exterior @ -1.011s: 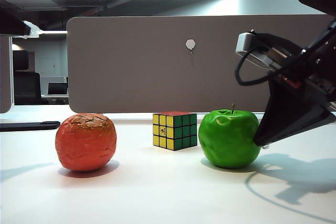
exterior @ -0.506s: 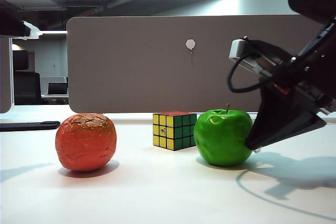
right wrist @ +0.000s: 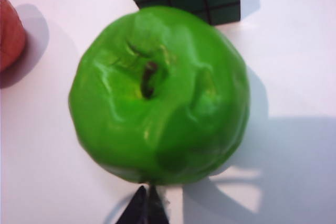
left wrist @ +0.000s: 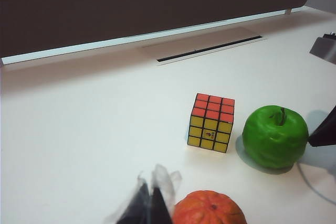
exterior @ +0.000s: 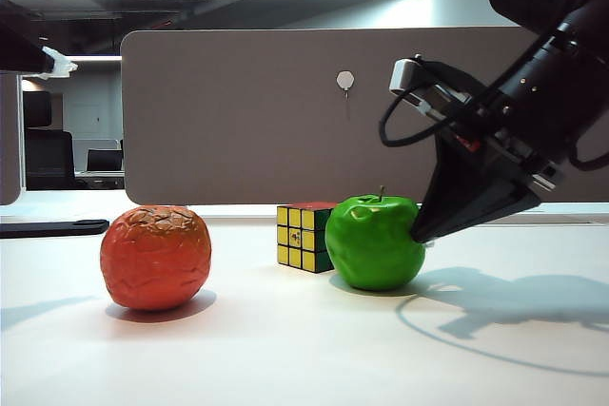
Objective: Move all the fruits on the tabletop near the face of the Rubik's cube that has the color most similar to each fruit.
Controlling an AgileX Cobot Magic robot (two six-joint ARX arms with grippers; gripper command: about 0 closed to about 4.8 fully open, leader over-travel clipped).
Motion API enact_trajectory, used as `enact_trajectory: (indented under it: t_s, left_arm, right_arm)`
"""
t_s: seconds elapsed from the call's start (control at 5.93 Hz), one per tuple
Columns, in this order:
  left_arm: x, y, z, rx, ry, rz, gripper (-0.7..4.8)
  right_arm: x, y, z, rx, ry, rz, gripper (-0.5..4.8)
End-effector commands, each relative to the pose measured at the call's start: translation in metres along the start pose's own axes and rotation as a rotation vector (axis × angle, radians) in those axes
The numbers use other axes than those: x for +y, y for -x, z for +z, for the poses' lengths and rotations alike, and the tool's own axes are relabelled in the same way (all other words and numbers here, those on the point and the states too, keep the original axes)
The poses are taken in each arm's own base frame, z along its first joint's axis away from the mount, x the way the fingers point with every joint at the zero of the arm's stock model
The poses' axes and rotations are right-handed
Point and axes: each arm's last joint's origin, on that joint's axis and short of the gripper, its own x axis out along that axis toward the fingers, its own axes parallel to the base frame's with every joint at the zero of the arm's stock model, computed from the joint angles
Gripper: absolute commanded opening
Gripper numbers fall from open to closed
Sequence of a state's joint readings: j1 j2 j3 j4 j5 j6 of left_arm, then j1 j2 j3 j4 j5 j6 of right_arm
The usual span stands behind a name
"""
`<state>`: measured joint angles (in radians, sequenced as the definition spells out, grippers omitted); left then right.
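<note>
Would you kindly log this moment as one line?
right gripper: shut, pushing green apple | apple: beside Rubik's cube green face | left gripper: shut, idle

so I'm counting two fruits sitting on the bench: one green apple (exterior: 373,242), one orange-red fruit (exterior: 155,256), plus a single Rubik's cube (exterior: 303,235), and two grippers (right wrist: 147,203) (left wrist: 149,208) showing
</note>
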<state>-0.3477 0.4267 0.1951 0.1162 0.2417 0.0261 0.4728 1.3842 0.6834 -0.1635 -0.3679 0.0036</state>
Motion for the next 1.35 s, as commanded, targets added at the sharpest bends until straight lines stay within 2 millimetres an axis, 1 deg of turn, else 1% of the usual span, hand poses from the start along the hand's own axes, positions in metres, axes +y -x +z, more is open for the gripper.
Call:
enact_trajectory:
  t_s: [0.17, 0.51, 0.84, 1.01, 1.18, 1.35]
  left_arm:
    - [0.000, 0.000, 0.003, -0.016, -0.004, 0.004, -0.06]
    - [0.000, 0.000, 0.003, -0.015, -0.003, 0.003, -0.06]
    - [0.000, 0.000, 0.003, -0.015, -0.003, 0.003, -0.06]
    - [0.000, 0.000, 0.003, -0.015, -0.003, 0.003, -0.06]
    - [0.000, 0.000, 0.003, -0.016, -0.003, 0.003, -0.06]
    - [0.000, 0.000, 0.003, -0.016, 0.017, -0.001, -0.06]
  right_arm:
    - [0.000, -0.001, 0.004, -0.031, 0.014, 0.011, -0.01]
    - [0.000, -0.001, 0.006, -0.052, 0.022, 0.011, -0.01]
    - [0.001, 0.001, 0.001, 0.002, 0.000, 0.013, -0.01]
    - [0.002, 0.009, 0.001, -0.004, 0.003, -0.061, -0.01]
    - [0.003, 0.018, 0.005, -0.047, 0.019, -0.159, -0.01]
    - [0.005, 0.030, 0.009, -0.099, 0.032, -0.221, -0.01]
